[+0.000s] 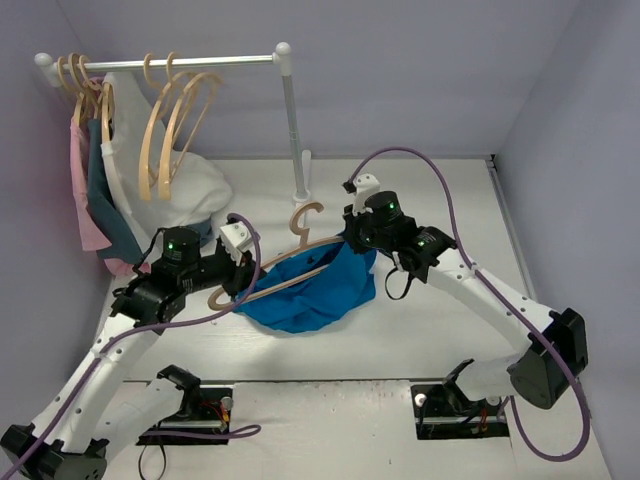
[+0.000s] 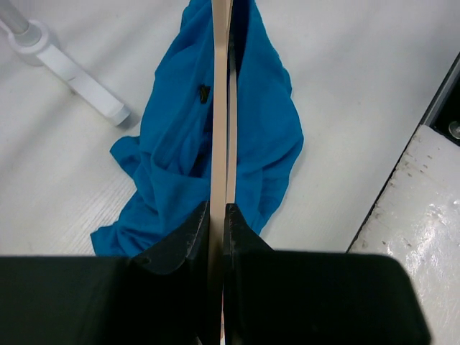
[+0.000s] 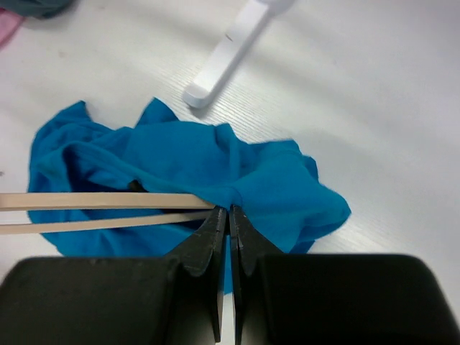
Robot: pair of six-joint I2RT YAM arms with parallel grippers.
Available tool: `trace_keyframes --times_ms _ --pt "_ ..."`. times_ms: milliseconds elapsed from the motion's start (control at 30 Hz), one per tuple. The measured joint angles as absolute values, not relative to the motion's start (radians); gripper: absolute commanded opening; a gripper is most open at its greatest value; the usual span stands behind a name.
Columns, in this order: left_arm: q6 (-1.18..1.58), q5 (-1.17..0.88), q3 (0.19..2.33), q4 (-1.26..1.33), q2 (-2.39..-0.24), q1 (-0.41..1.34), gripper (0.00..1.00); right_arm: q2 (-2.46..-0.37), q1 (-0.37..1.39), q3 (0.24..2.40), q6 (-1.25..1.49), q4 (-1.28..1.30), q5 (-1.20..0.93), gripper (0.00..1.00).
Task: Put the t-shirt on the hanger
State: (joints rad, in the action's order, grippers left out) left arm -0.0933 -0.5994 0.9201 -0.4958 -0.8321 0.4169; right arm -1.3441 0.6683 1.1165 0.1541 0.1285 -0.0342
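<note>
The pale wooden hanger (image 1: pixel 283 270) hangs slanted over mid-table, its hook (image 1: pixel 308 218) pointing toward the back. My left gripper (image 1: pixel 240 277) is shut on the hanger's left end; the left wrist view shows the hanger (image 2: pixel 220 129) edge-on between the closed jaws (image 2: pixel 218 210). Under the hanger's right half lies the crumpled blue t-shirt (image 1: pixel 312 290), part of it on the table. My right gripper (image 1: pixel 356 240) is shut on a fold of the t-shirt (image 3: pixel 277 183) at the hanger's right end (image 3: pixel 108 201), with cloth bunched at its tips (image 3: pixel 229 210). The t-shirt (image 2: pixel 176 158) spreads below the hanger.
A white clothes rack stands at the back left, its rail (image 1: pixel 200 62) bearing several wooden hangers (image 1: pixel 172 130) and white (image 1: pixel 195 190), teal (image 1: pixel 105 205) and pink (image 1: pixel 85 190) garments. Its post (image 1: pixel 292 130) and foot (image 3: pixel 230 50) stand just behind the t-shirt. The table's front edge (image 2: pixel 424 194) is near.
</note>
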Motion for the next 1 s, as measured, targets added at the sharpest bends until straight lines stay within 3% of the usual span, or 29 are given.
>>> trace_keyframes --times_ms 433,1000 --pt "0.072 -0.549 0.795 -0.135 -0.870 0.505 0.00 -1.308 0.755 1.227 0.125 0.149 -0.035 0.00" --pt "0.176 -0.595 0.788 0.199 -0.981 0.557 0.00 -1.235 0.773 1.311 0.058 0.183 -0.086 0.01"
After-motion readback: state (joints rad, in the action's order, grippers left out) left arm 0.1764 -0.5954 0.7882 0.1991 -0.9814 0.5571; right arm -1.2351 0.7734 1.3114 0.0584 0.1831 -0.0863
